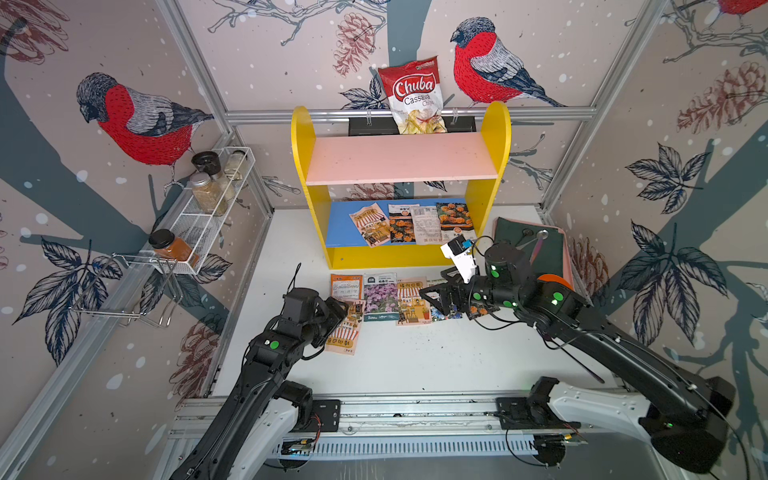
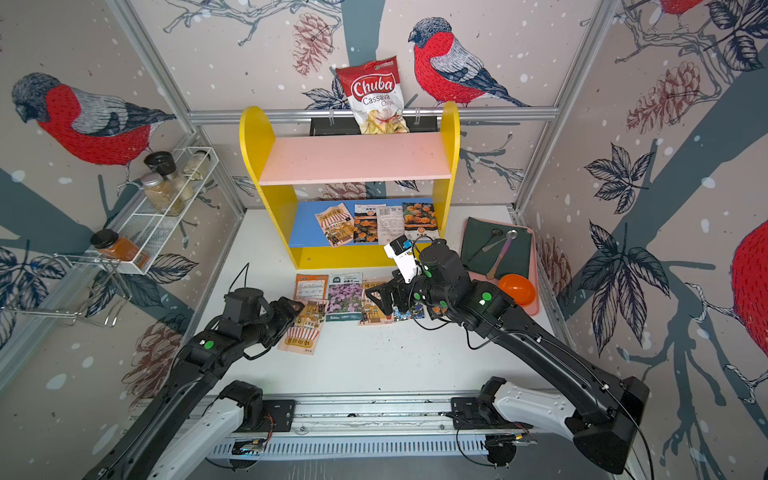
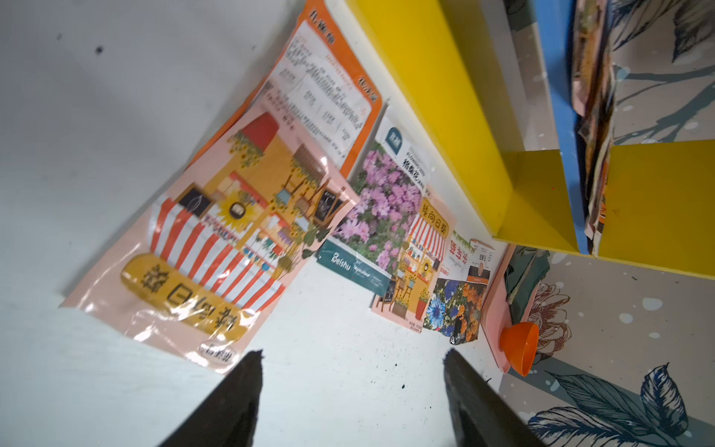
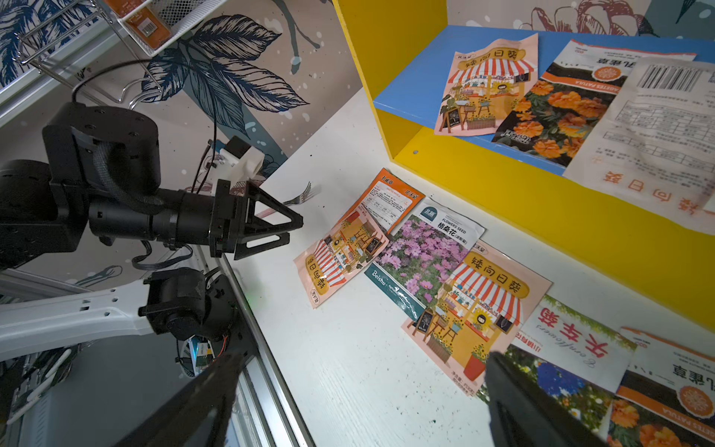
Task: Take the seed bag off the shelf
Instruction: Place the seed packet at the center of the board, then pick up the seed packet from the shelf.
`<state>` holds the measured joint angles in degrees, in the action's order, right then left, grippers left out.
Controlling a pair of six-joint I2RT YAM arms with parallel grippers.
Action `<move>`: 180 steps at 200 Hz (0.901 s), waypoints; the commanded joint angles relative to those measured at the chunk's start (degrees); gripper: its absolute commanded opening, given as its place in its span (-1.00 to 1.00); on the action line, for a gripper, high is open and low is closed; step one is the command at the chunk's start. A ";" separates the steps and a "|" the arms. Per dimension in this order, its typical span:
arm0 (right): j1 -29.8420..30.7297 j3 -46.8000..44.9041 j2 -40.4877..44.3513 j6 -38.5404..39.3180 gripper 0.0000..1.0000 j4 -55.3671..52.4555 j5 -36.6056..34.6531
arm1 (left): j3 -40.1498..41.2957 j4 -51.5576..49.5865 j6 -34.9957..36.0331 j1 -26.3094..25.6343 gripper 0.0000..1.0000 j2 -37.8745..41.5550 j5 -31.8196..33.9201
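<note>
- Left tool (image 3: 352,356): jaws apart, empty, over the desk (image 3: 348,406), beside a pink bag (image 3: 201,247) lying flat.
- Right tool (image 4: 361,360): jaws wide, empty, high over the desk; probably the nearer arm.
- Seed bags (image 1: 411,224): flat on the shelf's (image 1: 492,137) blue board (image 1: 338,232), beyond both tools, long axes roughly front to back.
- Four thin glossy packets, overlapping; likely slippery.

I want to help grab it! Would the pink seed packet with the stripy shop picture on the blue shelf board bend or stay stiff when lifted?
Probably bends: the pink seed packet with the stripy shop picture looks paper-thin and one corner lifts off the blue lower board. Likely very light, since it lies nearly flat.
</note>
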<state>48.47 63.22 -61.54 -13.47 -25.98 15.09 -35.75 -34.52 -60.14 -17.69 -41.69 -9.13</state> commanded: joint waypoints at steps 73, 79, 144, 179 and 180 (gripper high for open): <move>-4.17 -2.23 1.63 -0.32 0.99 4.36 2.74 | -10.63 16.25 22.19 9.69 0.59 -19.35 -16.19; -4.62 -2.68 1.81 -0.50 0.99 4.81 3.06 | -11.35 17.08 22.22 9.70 0.60 -20.05 -16.15; -9.04 -6.26 4.13 -4.69 0.99 11.52 4.05 | -11.00 36.22 9.09 9.78 0.57 -28.73 -19.95; -9.53 -6.86 4.52 -5.62 0.99 12.98 3.98 | -10.49 44.31 5.21 9.26 0.51 -32.99 -20.47; -9.53 -6.91 4.51 -5.61 0.99 13.06 3.98 | -10.57 44.38 5.17 9.26 0.51 -33.13 -20.39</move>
<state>39.22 56.77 -57.36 -17.39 -16.58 18.46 -46.26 -0.25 -51.29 -8.03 -72.88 -28.49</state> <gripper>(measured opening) 0.995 0.765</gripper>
